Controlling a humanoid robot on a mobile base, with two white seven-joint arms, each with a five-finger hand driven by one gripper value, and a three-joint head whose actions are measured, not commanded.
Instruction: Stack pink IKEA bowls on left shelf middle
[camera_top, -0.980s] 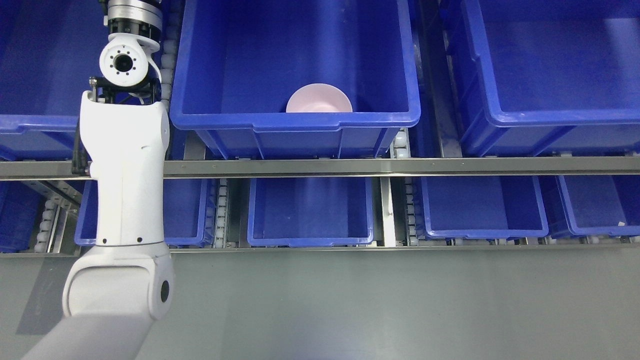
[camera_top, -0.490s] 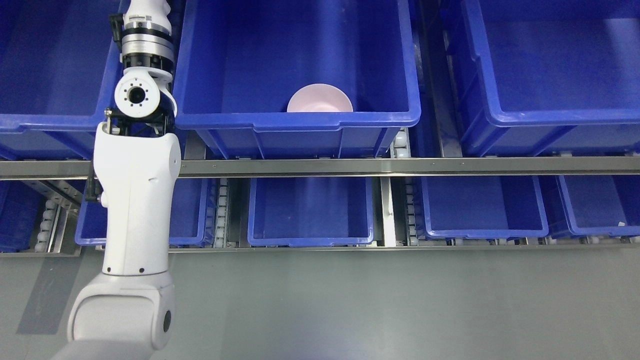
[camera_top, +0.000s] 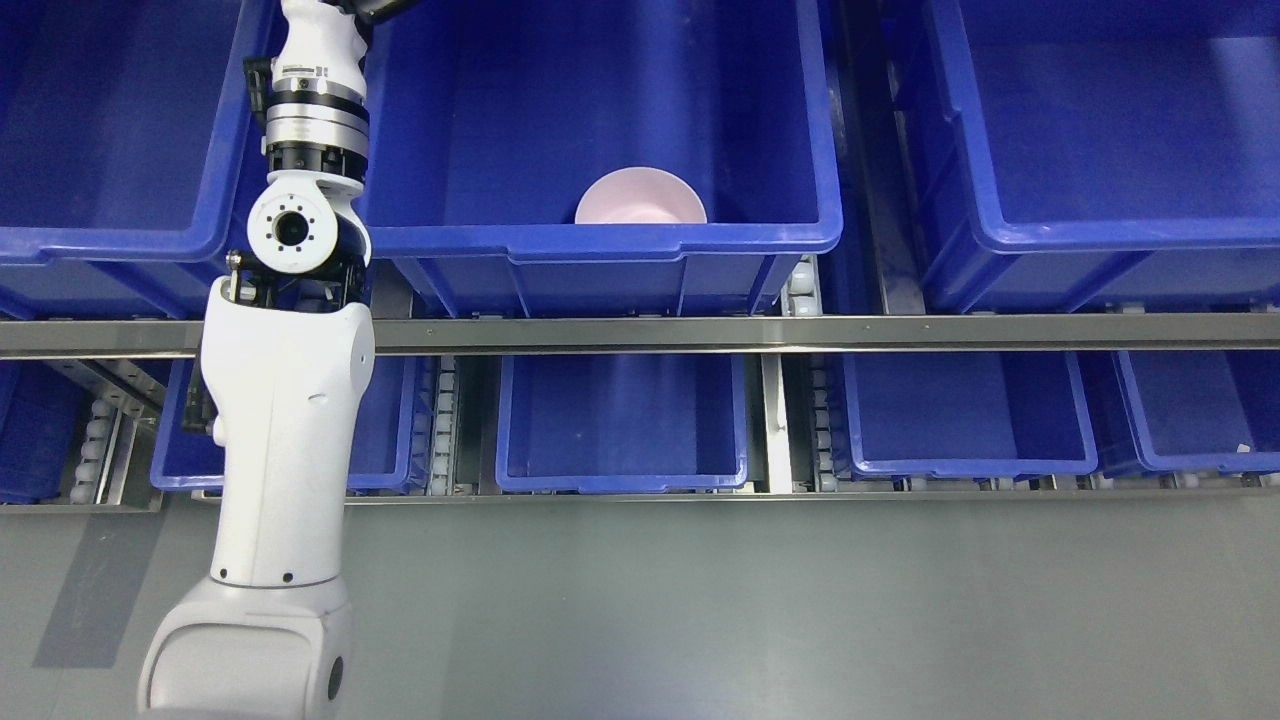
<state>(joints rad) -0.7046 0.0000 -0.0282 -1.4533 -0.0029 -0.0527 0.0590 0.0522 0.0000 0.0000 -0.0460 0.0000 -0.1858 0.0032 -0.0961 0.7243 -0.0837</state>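
Place: a warehouse or stockroom storage area.
Bins: big blue plastic bins (camera_top: 600, 130) in rows, upper and lower frame.
Racking: steel shelf rail (camera_top: 800, 333) across the middle, white rollers (camera_top: 437, 420) between bins.
Floor: plain grey floor (camera_top: 750, 610) along the bottom.

White left arm (camera_top: 285, 420) — silver wrist ring

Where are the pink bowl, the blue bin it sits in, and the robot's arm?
pink bowl (camera_top: 640, 197), head view, on its visible inner wall.
blue bin (camera_top: 610, 241), head view, on its front rim.
left arm (camera_top: 285, 420), head view, on the white forearm shell.
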